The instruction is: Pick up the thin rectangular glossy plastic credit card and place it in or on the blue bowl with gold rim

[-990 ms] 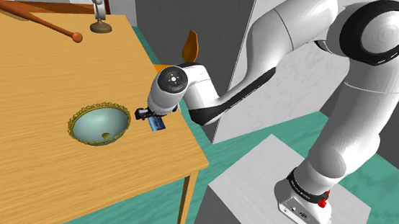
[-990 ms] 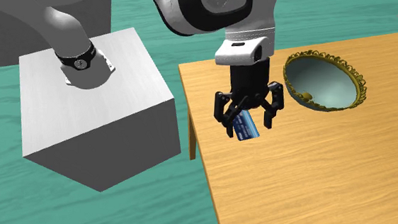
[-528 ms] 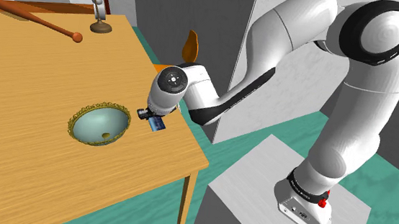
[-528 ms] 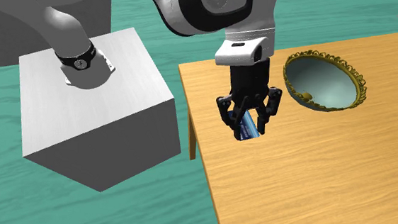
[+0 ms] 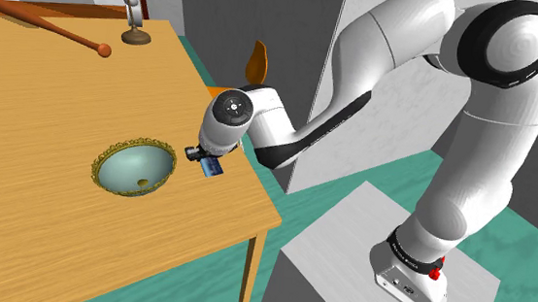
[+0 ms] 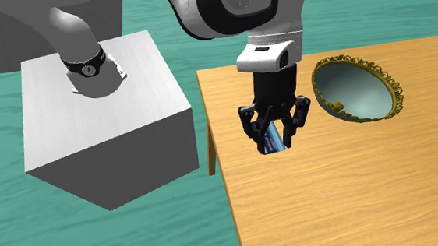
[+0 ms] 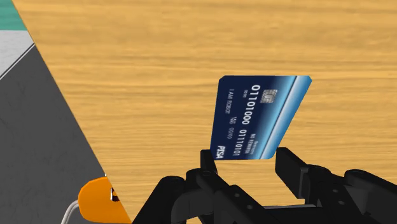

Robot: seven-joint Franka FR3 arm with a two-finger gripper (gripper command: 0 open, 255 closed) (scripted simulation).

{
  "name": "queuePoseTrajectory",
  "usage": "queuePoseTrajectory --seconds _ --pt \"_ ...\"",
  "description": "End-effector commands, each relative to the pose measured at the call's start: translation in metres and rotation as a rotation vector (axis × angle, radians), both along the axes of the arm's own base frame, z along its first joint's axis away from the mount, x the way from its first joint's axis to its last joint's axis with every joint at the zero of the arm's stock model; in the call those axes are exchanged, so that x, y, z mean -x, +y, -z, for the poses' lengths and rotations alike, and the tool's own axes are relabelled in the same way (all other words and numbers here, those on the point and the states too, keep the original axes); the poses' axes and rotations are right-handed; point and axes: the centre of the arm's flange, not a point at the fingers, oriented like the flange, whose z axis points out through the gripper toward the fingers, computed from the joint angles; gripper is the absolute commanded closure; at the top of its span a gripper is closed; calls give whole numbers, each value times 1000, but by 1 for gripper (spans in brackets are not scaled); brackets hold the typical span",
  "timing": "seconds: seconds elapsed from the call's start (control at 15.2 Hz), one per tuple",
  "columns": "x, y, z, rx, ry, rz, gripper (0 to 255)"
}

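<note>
Two black fingers (image 7: pixel 289 167) pinch the blue credit card (image 7: pixel 257 118) by its lower edge, near the gold-rimmed bowl (image 5: pixel 125 169), over the wooden surface (image 5: pixel 46 110). It is gripped edge-on, I reckon, for carrying across the rim.

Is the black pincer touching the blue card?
Touching. In the second exterior view the pincer is shut on the card, clasping it from both sides with no gap. The wrist view agrees.

a lived-in room of a home: a wooden table (image 5: pixel 39 207) on a teal floor (image 6: pixel 86 227), grey walls (image 5: pixel 228 16), an ornate gold-rimmed bowl (image 5: pixel 125 162), a wooden stick (image 5: pixel 47 25) and a brass-based stand (image 5: pixel 135 35).
</note>
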Motion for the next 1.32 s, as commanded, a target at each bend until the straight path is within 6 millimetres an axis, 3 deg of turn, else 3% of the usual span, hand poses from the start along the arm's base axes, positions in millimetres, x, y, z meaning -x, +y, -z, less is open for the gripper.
queuePoseTrajectory --seconds 0.0,1.25 --pt "0 0 -5 0 0 0 255" --pt "0 0 -105 0 0 0 255"
